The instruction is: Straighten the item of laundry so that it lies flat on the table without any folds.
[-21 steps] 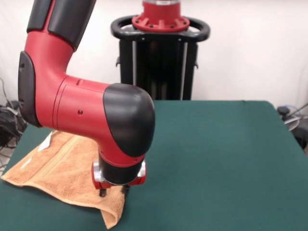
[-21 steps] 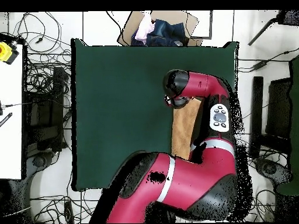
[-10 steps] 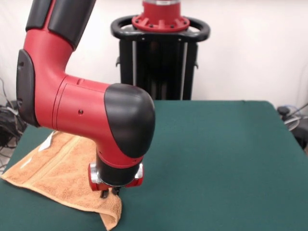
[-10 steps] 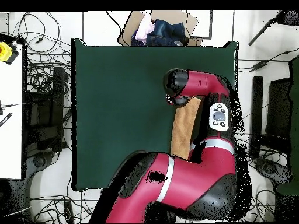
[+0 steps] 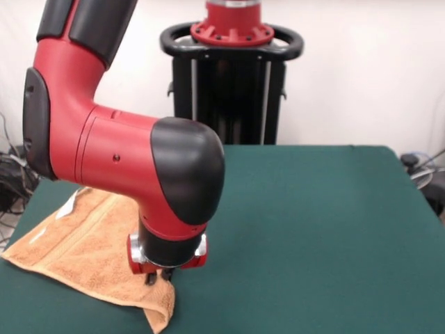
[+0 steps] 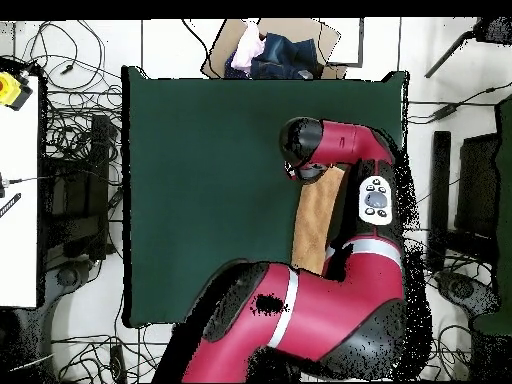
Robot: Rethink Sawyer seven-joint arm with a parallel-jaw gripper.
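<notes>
Towel (image 5: pixel 83 250): peach terry cloth, lying on the table's side that shows at the left of the front view. Not flat. One corner near the front edge is doubled and bunched into a raised fold just under the robot's wrist. A pale label patch shows near its far end.

Long axis: in the overhead view the towel (image 6: pixel 316 222) shows as a narrow strip running from the gripper back toward the robot's base, mostly covered by the arm; it looks folded along its length, though the cover makes that a judgement only.

Gripper (image 5: pixel 158 276): directly above the bunched corner, tips down at the cloth. Two short dark fingers stand close together; whether cloth is pinched between them cannot be told from here.

Relation for the next move: the towel's bulk lies away from the gripper toward the table's edge and the base, so the open stretch of table (image 5: pixel 313 229) lies on the gripper's other side. Spreading would likely mean drawing the corner that way.

Arm (image 5: pixel 104 153): red and black, elbow low over the towel.
</notes>
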